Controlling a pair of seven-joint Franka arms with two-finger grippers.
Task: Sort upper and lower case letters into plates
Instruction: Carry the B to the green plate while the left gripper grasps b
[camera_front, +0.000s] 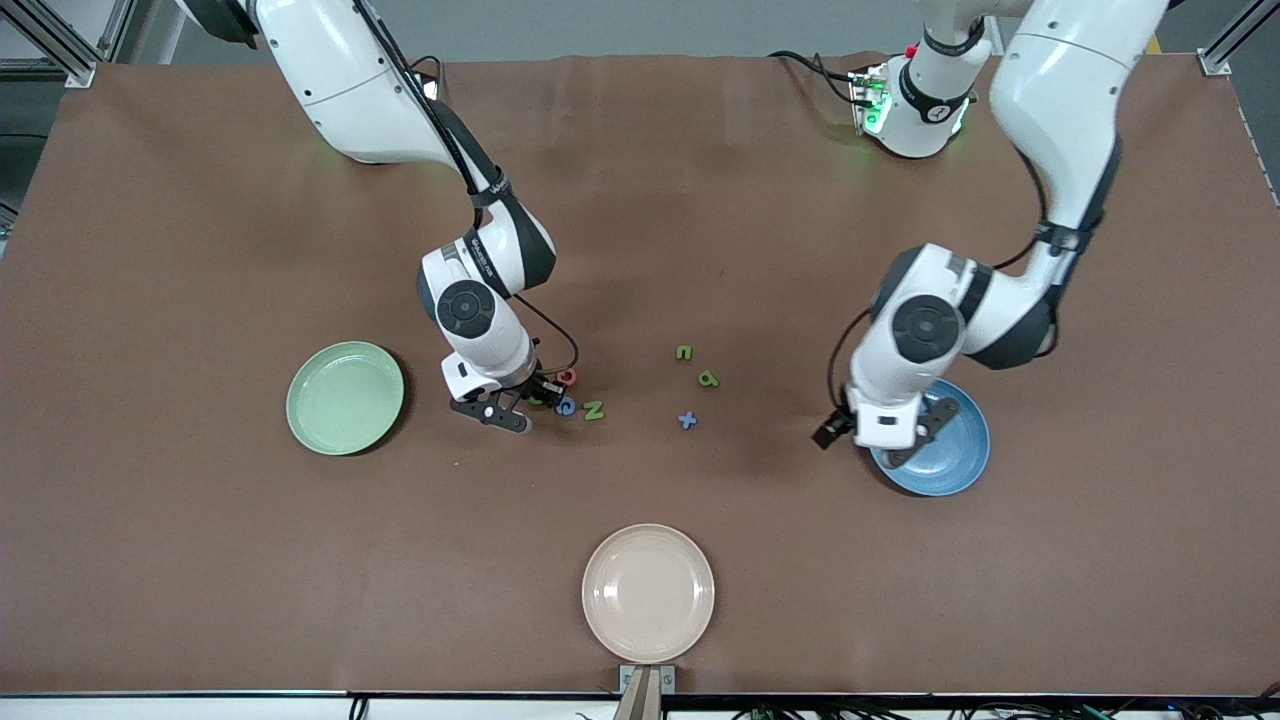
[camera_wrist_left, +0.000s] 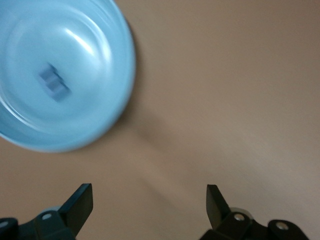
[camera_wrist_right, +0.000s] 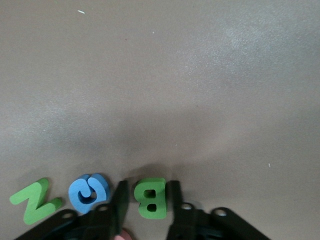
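My right gripper (camera_front: 535, 398) is low over a cluster of letters in the middle of the table, closing. In the right wrist view its fingers (camera_wrist_right: 121, 200) stand on both sides of a green B (camera_wrist_right: 150, 197), with a small gap on one side. A blue letter (camera_wrist_right: 89, 191) and a green N (camera_wrist_right: 34, 200) lie beside the B. My left gripper (camera_front: 915, 440) hangs open and empty over the edge of the blue plate (camera_front: 950, 455). The blue plate (camera_wrist_left: 100, 30) holds one blue-grey letter (camera_wrist_left: 52, 82). The pale green plate (camera_front: 345, 397) stands empty toward the right arm's end.
A red letter (camera_front: 566, 377) lies by the cluster. A green n (camera_front: 684, 352), another green letter (camera_front: 708, 379) and a blue x (camera_front: 687, 420) lie between the two grippers. A cream-beige plate (camera_front: 648, 592) sits near the front edge.
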